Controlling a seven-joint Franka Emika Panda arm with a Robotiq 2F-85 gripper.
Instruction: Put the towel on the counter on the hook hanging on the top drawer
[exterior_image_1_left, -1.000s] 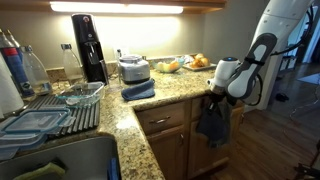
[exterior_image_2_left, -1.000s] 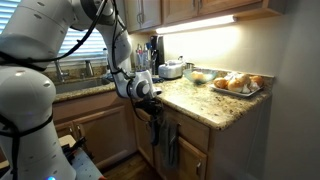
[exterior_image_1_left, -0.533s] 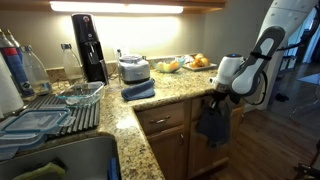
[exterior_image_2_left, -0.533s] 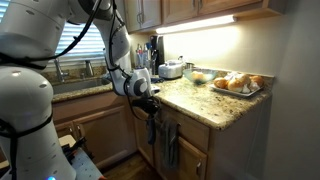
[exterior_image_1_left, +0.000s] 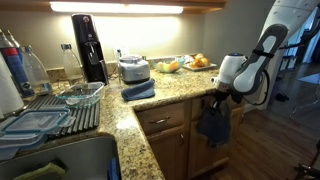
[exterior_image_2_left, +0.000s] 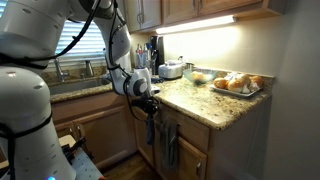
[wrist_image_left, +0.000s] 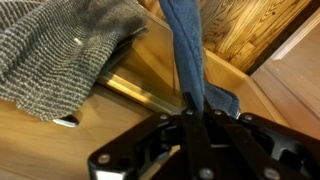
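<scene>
At the right-hand corner of the granite tabletop (exterior_image_1_left: 128, 124), just off its rounded edge, the fingers (exterior_image_1_left: 214, 97) are pinching the top of the slate-blue towel (exterior_image_1_left: 211, 124). The cloth is off the stone and hangs straight down against the cabinets. Standing here, that grip makes sense to me: held by one bunched bit, the rest drops under its own weight and leaves a fold to catch on something.

In the wrist view the towel (wrist_image_left: 185, 45) runs as a narrow blue strip right into the closed fingers (wrist_image_left: 193, 118). A grey knitted towel (wrist_image_left: 60, 50) is draped just beside it over the wood. In an exterior view both cloths hang at the top drawer (exterior_image_2_left: 191, 151).

I can't make out the hook; I'd guess the cloth or the fingers hide it. I'd say the job is nearly done. The risk is that the towel slips to the floor if the fingers let go before the fold catches.
</scene>
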